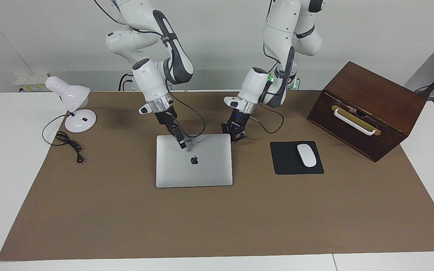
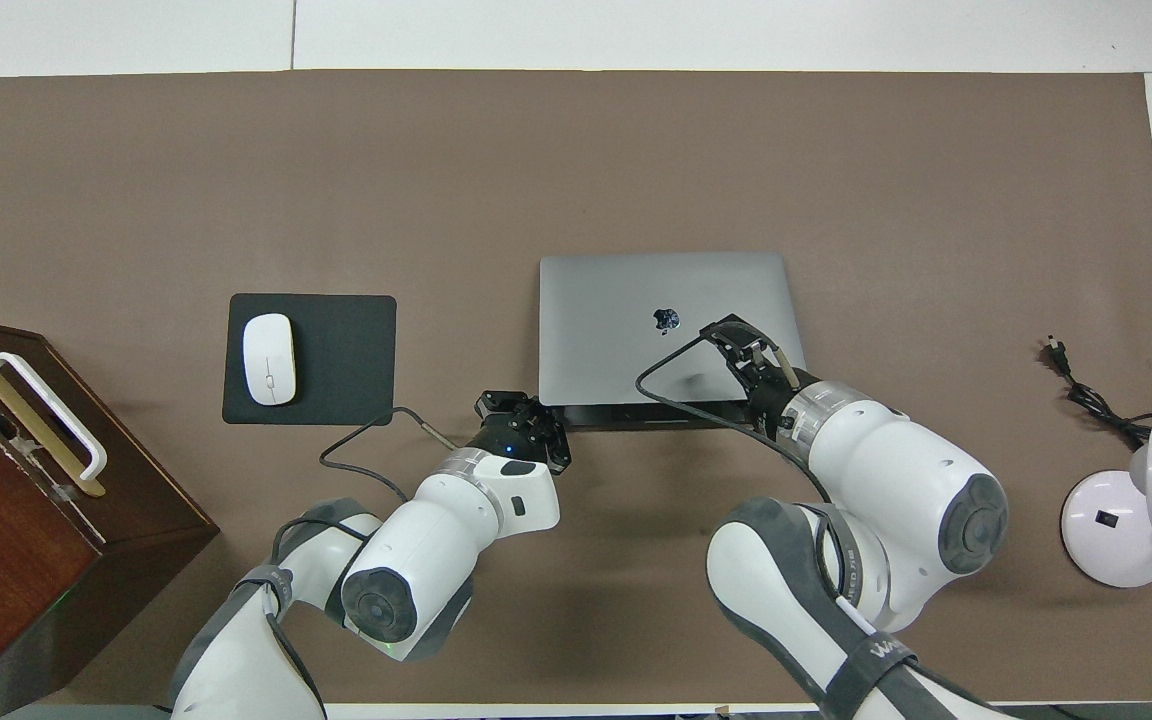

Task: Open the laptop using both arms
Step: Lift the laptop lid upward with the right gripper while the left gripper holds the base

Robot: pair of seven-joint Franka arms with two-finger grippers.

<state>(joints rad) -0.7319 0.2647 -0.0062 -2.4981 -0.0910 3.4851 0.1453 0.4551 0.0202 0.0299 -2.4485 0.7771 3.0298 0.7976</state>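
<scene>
The silver-grey laptop (image 1: 202,169) lies on the brown mat, lid partly raised, apple logo up; it also shows in the overhead view (image 2: 616,320). My right gripper (image 1: 181,145) rests its tip on the lid near the edge nearest the robots, beside the logo, and is open; in the overhead view it (image 2: 736,340) is over that same part of the lid. My left gripper (image 1: 234,137) is shut, low at the laptop's corner nearest the robots toward the left arm's end; the overhead view (image 2: 524,420) shows it just off that corner. A dark strip shows under the lid's near edge.
A black mouse pad (image 1: 288,165) with a white mouse (image 1: 306,155) lies beside the laptop toward the left arm's end. A brown wooden box (image 1: 367,109) stands past it. A white desk lamp (image 1: 72,101) and its cord (image 1: 68,145) sit toward the right arm's end.
</scene>
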